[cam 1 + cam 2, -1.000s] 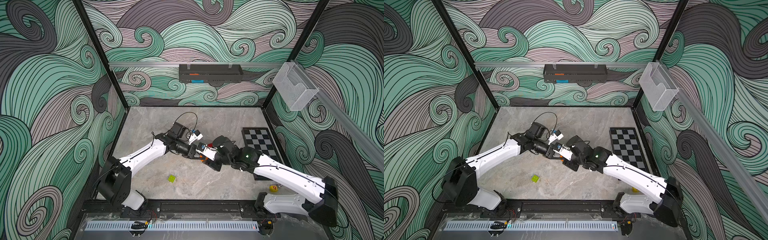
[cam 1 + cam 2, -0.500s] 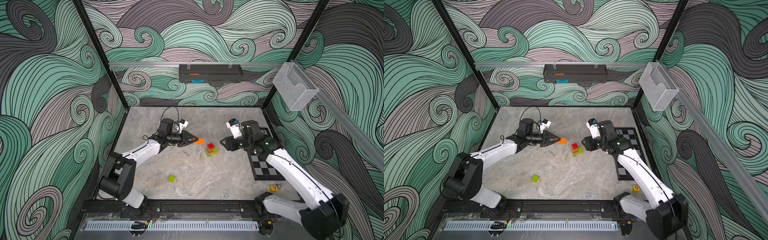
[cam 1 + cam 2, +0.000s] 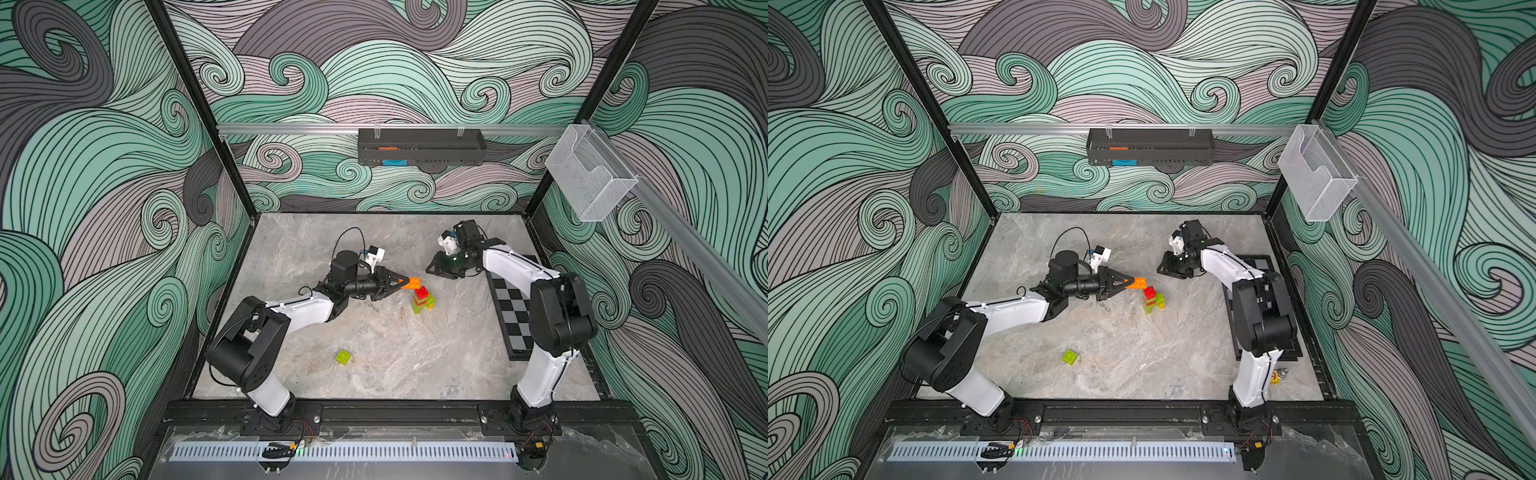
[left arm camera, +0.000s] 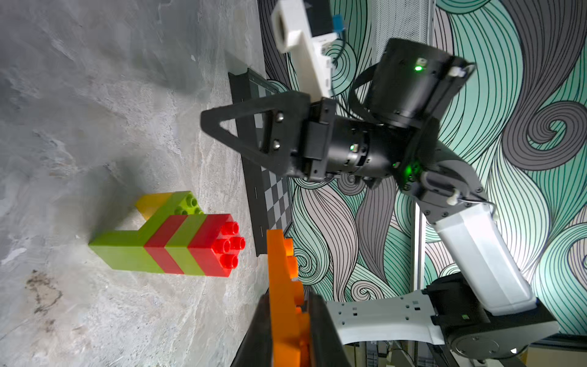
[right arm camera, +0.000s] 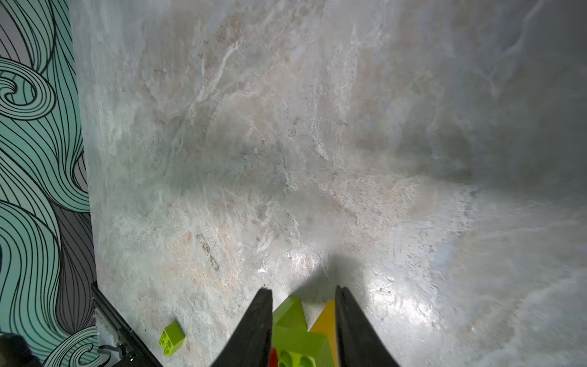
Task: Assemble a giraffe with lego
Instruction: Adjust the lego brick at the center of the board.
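Holding the orange brick (image 3: pixel 411 283): your left pincer (image 3: pixel 403 283) is clamped on one end of it. The free end pokes out just beside the top of the giraffe (image 3: pixel 423 300), not seated on the red studs (image 4: pixel 230 244) yet. The giraffe stands upright mid-desk: lime body, lime and yellow legs, red-lime banded neck, no head. The right pincer (image 3: pixel 434 270) hovers clear of it toward the back, fingers spread, nothing in them. Its wrist view only shows the figure through the gap.

Handling, my read: hard plastic, light, stiff, smooth sides. It's tall on a small footprint, so a sideways push on the neck likely tips it. Grab it low with the right, across the flat sides of the body, then press the head straight down. You hold the orange one by its end, so expect it to pivot under load.

Desk (image 3: pixel 415 365): smooth marbled grey, slightly glossy, little grip for the legs. One loose lime brick (image 3: pixel 343 356) sits near the front, and a checkerboard (image 3: pixel 513 307) lies along the right edge. Enclosure has swirl-print walls (image 3: pixel 104 187), a black rack (image 3: pixel 419 146) at the back and a mesh bin (image 3: pixel 590 178) high on the right.
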### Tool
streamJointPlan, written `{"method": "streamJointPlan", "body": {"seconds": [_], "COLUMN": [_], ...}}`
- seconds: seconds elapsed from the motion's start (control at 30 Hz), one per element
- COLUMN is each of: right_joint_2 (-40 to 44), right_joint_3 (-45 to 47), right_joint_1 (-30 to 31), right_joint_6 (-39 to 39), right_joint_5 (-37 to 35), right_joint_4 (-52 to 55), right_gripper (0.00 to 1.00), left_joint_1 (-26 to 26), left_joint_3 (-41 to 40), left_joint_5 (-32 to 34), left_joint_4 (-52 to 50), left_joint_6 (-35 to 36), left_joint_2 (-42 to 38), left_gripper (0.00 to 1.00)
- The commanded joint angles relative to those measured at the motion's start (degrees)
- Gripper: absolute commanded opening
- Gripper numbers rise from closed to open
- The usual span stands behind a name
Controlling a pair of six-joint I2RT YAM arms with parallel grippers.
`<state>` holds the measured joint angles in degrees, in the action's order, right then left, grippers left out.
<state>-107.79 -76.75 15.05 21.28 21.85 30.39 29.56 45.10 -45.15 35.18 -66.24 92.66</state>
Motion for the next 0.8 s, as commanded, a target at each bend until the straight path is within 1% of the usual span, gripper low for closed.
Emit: {"method": "streamJointPlan", "body": {"seconds": [0.0,0.13,0.33,0.5,0.57,0.67,0.77], "right_joint_2": [-1.34,-1.4,1.76,5.51,7.21,9.54,11.99], "right_joint_3": [-0.27,3.06,9.29,13.48,15.06,17.69,19.28], "right_joint_1": [1.2,1.97,2.13,2.24,2.25,2.25,2.22], "right_joint_6": [-0.03,-0.73,0.32,2.33,3.35,5.28,5.78], "right_joint_5": [3.62,4.76,3.96,2.37,1.48,0.96,-0.6], "right_joint_4": [-0.44,-1.48,-3.14,-3.32,-3.57,-4.81,-4.67], "right_gripper": [0.35,0.34,0.33,0.34,0.33,0.33,0.34], "left_joint_1": [0.34,0.75,1.0,0.85,0.85,0.83,0.85], "left_joint_3": [-0.1,-0.18,-0.1,1.83,2.85,4.12,5.77], "left_joint_5": [1.23,1.11,-1.39,-7.55,-8.65,-10.6,-13.57], "left_joint_4": [1.39,1.16,10.14,17.04,19.09,25.15,24.37], "left_joint_6": [-1.26,-2.23,-5.01,-3.99,-5.58,-9.62,-11.07], "left_joint_2": [-1.52,-0.51,2.88,7.29,9.25,12.71,14.7], "left_gripper": [0.0,0.0,0.0,0.0,0.0,0.0,0.0]}}
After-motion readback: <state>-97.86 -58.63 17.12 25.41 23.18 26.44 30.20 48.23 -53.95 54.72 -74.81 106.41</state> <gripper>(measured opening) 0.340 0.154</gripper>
